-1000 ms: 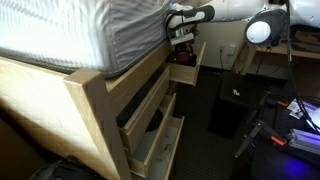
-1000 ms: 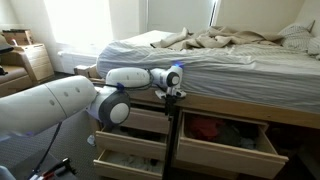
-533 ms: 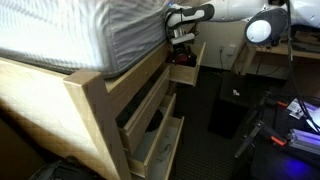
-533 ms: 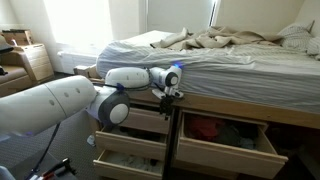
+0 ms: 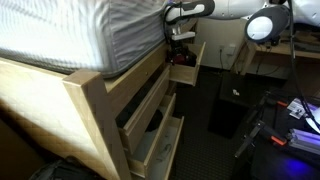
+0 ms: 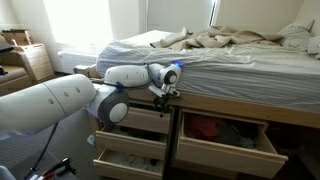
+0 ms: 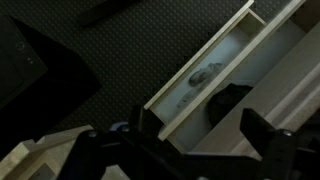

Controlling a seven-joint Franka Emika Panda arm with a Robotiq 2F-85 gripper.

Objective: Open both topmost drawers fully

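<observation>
The topmost drawers sit in the upper row of the wooden frame, directly under the bed. Both appear pulled out in an exterior view. The one with a red cloth inside stands far out, and its neighbour, on the other side of the middle post, seems to come out less. I judge that this neighbour needs more travel before the task is done. A lower drawer is also out, so it must not be confused with the upper row.

The arm reaches across in front of the mattress edge, probably because the drawers open toward the room and their fronts must be approached from above. The claw hangs at the right end of the left topmost drawer, left of the middle post, and touches neither drawer as far as I can tell. In the wrist view the claw shows its two fingers wide apart, and it grips nothing. Below it lies an open drawer with a pale bottom.
</observation>
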